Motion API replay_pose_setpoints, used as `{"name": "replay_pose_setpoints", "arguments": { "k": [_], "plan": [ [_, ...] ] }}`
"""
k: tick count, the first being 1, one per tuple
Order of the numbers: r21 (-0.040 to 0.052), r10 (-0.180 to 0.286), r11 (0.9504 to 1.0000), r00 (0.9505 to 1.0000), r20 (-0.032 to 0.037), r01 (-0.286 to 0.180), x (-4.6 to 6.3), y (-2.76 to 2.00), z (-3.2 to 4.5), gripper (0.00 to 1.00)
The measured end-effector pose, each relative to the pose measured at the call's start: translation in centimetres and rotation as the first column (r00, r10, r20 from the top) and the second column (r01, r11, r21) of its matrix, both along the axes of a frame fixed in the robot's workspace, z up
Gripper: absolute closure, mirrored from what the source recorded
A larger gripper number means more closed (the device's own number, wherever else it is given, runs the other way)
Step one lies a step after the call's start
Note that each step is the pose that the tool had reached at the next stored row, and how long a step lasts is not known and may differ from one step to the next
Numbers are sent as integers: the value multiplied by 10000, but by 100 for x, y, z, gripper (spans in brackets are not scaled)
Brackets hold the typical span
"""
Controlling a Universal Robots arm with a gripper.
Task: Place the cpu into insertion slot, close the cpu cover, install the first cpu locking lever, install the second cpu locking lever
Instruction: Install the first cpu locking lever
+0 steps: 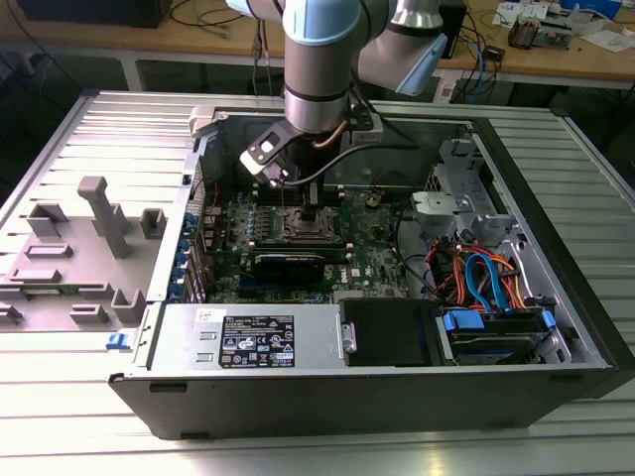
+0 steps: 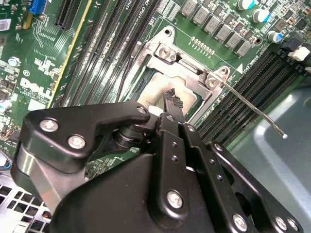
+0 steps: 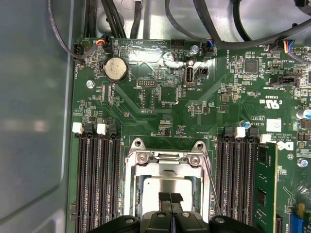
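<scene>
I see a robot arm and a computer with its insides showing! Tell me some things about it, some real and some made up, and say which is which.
1. The cpu lies in the socket on the green board. True.
2. The gripper is holding a blue cable. False: its fingertips are shut together right over the cpu, away from the blue cables.
3. A round silver battery sits on the board. True.
4. The computer case is closed up. False: its side is open, and the board inside shows.
5. A thin metal lever sticks out beside the socket. True.
</scene>
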State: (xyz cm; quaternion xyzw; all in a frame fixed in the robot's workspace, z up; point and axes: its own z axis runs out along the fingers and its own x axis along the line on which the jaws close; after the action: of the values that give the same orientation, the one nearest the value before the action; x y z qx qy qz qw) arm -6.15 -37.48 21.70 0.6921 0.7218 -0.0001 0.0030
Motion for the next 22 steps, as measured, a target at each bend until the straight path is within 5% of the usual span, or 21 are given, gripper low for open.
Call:
{"name": "replay_pose_setpoints", "arguments": {
  "k": [7, 22],
  "plan": [
    [5, 0, 10000, 10000, -7, 0, 0, 0, 71, 89],
    [22, 0, 10000, 10000, -6, 0, 0, -1, 101, 89]
  ]
}}
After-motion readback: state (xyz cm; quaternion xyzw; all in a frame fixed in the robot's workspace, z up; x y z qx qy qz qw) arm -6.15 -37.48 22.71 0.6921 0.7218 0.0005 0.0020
